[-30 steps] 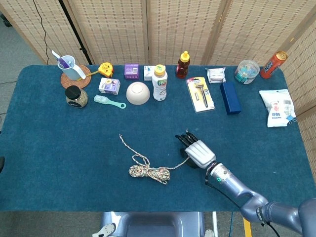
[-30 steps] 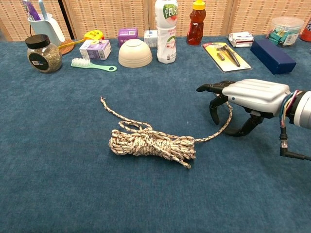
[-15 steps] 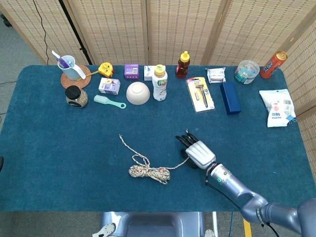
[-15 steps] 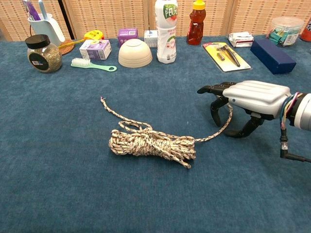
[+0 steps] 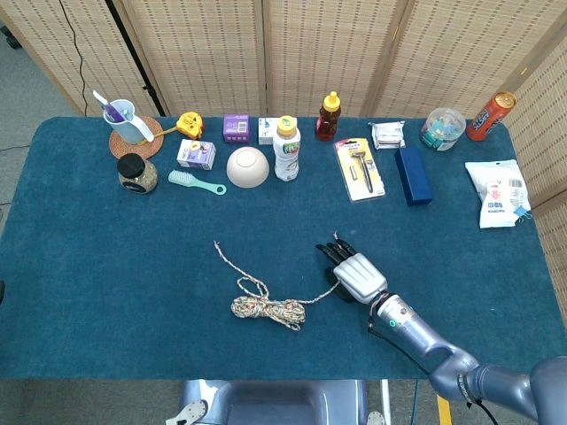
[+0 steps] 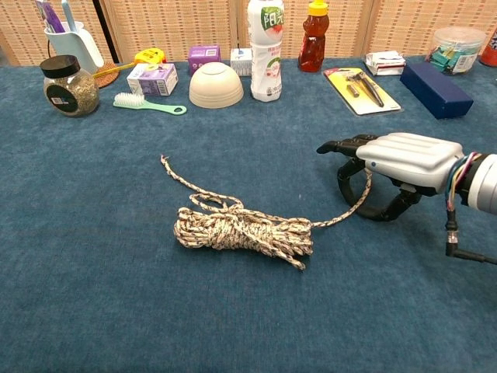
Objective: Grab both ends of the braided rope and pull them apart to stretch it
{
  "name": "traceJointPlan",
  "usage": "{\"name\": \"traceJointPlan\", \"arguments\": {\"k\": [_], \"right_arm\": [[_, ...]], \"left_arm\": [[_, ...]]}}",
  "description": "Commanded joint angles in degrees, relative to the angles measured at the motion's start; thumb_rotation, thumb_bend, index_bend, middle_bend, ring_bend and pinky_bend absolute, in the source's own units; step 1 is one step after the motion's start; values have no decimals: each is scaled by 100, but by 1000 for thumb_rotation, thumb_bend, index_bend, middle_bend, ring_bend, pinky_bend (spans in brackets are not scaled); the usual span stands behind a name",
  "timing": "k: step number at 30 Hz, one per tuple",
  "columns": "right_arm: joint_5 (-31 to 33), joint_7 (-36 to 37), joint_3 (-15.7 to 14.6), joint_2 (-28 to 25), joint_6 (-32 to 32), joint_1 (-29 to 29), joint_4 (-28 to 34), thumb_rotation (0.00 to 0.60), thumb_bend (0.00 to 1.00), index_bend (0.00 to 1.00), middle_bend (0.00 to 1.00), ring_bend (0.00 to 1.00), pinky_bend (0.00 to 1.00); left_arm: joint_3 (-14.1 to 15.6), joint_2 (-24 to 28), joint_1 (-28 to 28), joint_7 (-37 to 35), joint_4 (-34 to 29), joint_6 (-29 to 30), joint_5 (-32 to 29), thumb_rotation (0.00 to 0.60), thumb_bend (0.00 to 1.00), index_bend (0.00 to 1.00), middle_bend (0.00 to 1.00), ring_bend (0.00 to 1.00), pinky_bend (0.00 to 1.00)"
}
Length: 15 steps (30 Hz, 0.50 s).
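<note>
Braided rope of speckled cream and brown cord [image 6: 242,228] lies coiled in a loose bundle near the middle of the dark blue cloth-covered table [image 5: 106,266]. One free end trails up and to the left of the bundle and rests bare on the cloth. The other end runs rightward from the bundle and rises into the right hand [image 6: 388,167], a silver-backed hand with black fingers [image 6: 347,180]. Those fingers curl downward around the strand, which passes between them and the thumb; whether they actually clamp it I cannot tell. The hand sits palm down just above the cloth, to the right of the bundle. The left hand shows in neither view.

Along the far edge of the table stand a cream upturned bowl [image 6: 216,85], a white drink bottle with a green label [image 6: 265,48], an amber squeeze bottle with a yellow cap [image 6: 313,36] and a long navy box [image 6: 436,89].
</note>
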State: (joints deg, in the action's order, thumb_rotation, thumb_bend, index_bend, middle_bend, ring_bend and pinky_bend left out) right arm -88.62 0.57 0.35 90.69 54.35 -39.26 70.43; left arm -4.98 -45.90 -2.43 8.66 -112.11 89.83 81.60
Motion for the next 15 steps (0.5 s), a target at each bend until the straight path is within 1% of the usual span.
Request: {"name": "traceJointPlan", "arguments": {"k": [1,15], "right_arm": [[11,-8,-4,19,-3,6,-13,600,375,519,41,0,0],[41,-58,-23,99,-4,30,-29,600,387,533,56,0,0]], "left_arm": [[-4,3,1,-8,5,4,-3,600,393,195,133,37,0],[3,12,37,-55,43,44,5,600,392,195,133,32,0]]}}
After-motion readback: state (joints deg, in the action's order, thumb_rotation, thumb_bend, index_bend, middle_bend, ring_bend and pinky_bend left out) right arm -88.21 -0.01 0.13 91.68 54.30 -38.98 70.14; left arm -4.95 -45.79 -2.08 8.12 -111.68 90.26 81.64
